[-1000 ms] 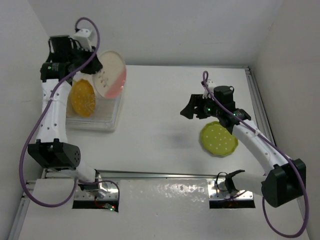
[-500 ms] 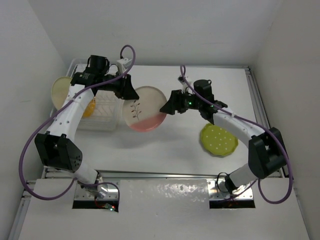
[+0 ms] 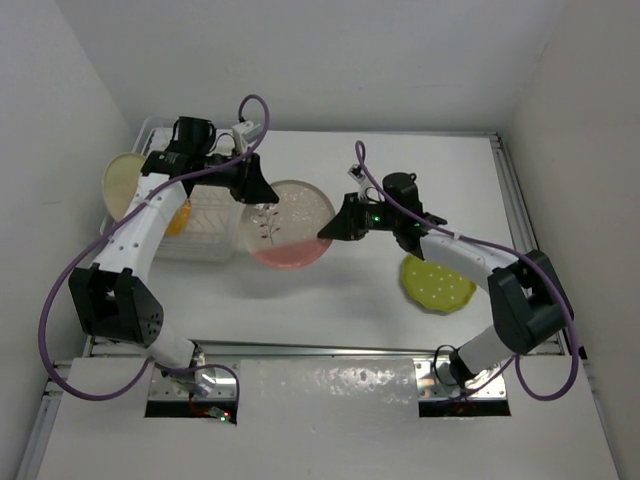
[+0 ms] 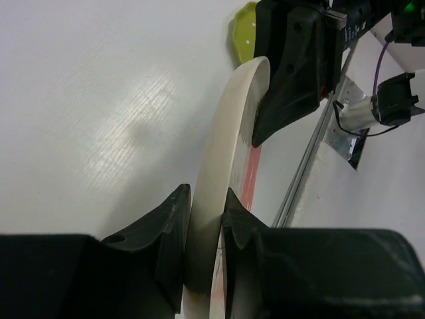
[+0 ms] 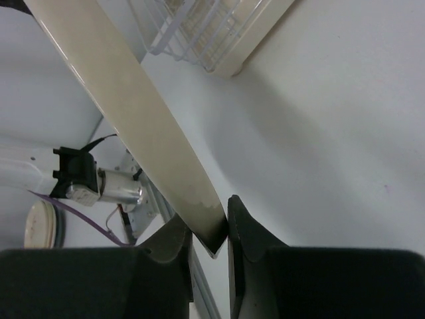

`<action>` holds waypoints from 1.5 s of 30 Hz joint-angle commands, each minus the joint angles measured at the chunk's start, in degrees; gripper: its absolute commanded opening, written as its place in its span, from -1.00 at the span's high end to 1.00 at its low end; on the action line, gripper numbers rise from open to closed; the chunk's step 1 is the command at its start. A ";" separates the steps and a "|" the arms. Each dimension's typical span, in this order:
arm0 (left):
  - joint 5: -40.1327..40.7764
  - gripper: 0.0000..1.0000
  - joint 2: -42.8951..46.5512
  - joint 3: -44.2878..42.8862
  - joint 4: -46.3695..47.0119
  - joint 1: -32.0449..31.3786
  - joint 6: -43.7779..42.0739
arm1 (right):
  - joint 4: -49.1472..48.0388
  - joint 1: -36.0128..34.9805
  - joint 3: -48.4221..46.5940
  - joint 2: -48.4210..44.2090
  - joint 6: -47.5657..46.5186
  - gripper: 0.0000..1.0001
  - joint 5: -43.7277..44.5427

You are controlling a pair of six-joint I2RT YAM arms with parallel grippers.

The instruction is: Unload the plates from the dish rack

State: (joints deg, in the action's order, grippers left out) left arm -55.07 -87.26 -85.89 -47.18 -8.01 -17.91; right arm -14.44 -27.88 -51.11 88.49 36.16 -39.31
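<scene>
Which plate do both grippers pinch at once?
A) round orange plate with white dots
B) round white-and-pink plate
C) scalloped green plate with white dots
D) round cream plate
B: the round white-and-pink plate has the left gripper clamped on one side of its rim and the right gripper on the opposite side, while the scalloped green plate with white dots lies apart, ungripped.

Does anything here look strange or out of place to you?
Nothing is spilled or broken. One odd sight: the white-and-pink plate hangs above the table, pinched at opposite rims by the left gripper and the right gripper at once.
</scene>
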 commanded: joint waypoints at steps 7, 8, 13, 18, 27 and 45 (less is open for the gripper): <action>17.88 0.19 2.63 -0.16 7.62 -1.22 9.55 | -22.36 0.37 9.16 -5.60 21.45 1.00 6.52; 18.33 0.16 2.45 -0.07 7.80 -1.22 10.26 | -25.17 0.54 10.49 -5.61 23.93 1.00 7.14; 18.94 -0.29 2.10 -0.33 8.68 -1.22 12.02 | -43.29 2.56 18.14 -4.64 37.30 1.00 10.22; 23.51 -0.68 2.01 -3.32 7.80 -1.22 11.94 | -50.68 6.16 23.07 -4.38 43.36 1.00 13.55; 30.71 -0.70 2.63 -6.74 4.73 -1.13 7.03 | -48.76 22.24 27.65 -2.54 48.39 1.00 23.04; 46.28 -0.72 4.56 -9.74 1.21 -0.78 1.92 | -41.46 33.85 19.21 11.44 52.33 1.00 30.52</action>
State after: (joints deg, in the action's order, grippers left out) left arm -10.55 -84.82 -95.57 -46.46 -8.69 -15.16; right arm -46.98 4.49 -28.21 101.12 87.00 -10.44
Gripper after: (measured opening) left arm 0.861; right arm 0.177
